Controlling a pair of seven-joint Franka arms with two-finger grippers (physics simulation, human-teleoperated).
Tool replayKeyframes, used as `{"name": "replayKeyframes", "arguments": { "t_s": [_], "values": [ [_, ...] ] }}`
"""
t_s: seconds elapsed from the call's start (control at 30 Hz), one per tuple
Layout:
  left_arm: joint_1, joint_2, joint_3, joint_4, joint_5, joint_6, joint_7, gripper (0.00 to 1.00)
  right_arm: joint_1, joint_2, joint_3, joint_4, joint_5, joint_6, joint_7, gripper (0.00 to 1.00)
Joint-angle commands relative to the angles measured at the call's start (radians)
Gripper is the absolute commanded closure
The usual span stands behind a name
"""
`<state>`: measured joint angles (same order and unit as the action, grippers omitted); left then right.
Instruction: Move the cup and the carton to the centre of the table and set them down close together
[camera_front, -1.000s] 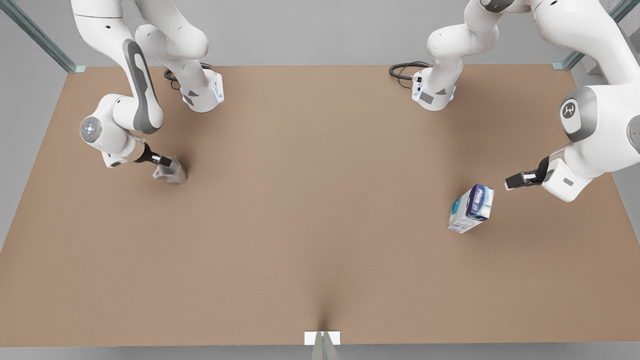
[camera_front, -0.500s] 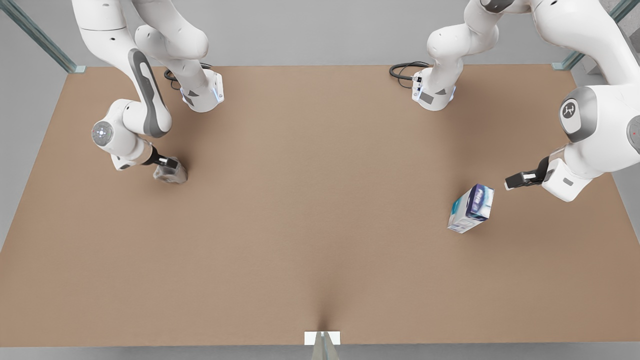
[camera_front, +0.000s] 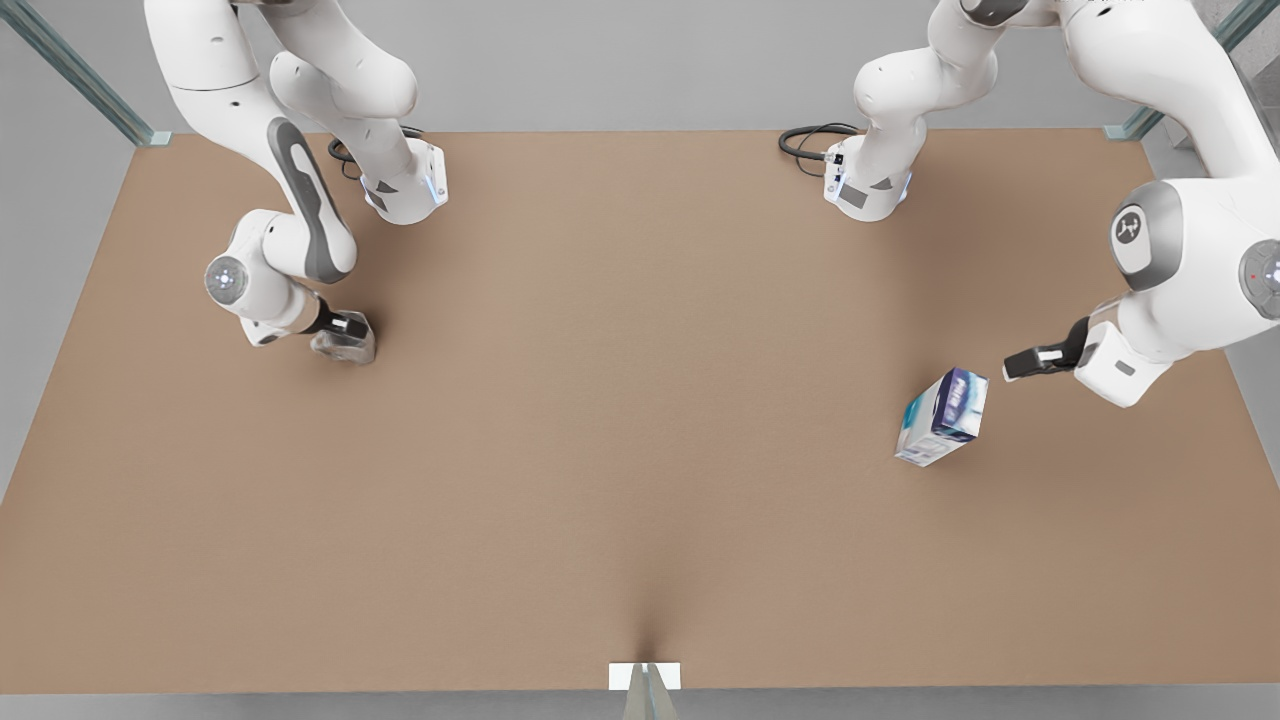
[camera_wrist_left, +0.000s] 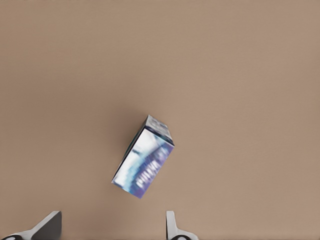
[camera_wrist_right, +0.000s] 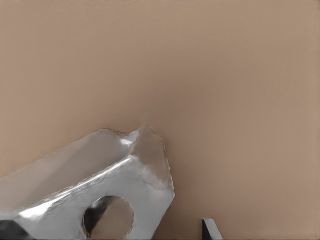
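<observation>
Cup (camera_front: 345, 347) and carton (camera_front: 942, 416) stand on brown table (camera_front: 640, 450).

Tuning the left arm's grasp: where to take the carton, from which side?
Probably across its thin dimension, pads on the two broad faces, from above. The carton sits skewed to the open left gripper beside it, so rotate the wrist first. Right gripper is at the cup.

cup (camera_wrist_right: 95, 200) — lower part cropped (frame edge)

The cup (camera_front: 344, 345) stands on the table (camera_front: 620, 440) at the front view's left, the carton (camera_front: 942, 417) well apart at its right.
</observation>
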<state>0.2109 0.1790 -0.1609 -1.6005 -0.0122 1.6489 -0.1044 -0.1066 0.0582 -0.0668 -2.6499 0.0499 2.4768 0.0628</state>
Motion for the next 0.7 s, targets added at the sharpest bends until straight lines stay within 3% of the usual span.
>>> {"name": "replayKeyframes", "arguments": {
  "t_s": [0.0,0.67],
  "values": [
    [0.001,-0.001,0.000,-0.007,0.000,0.008,0.000,0.00,0.005,0.000,0.002,0.002,0.016,-0.001,-0.011,0.79],
    [-0.001,-0.010,0.000,-0.006,0.000,-0.009,-0.005,0.00,0.015,-0.017,0.008,0.056,0.016,-0.119,-0.040,0.79]
  ]
}}
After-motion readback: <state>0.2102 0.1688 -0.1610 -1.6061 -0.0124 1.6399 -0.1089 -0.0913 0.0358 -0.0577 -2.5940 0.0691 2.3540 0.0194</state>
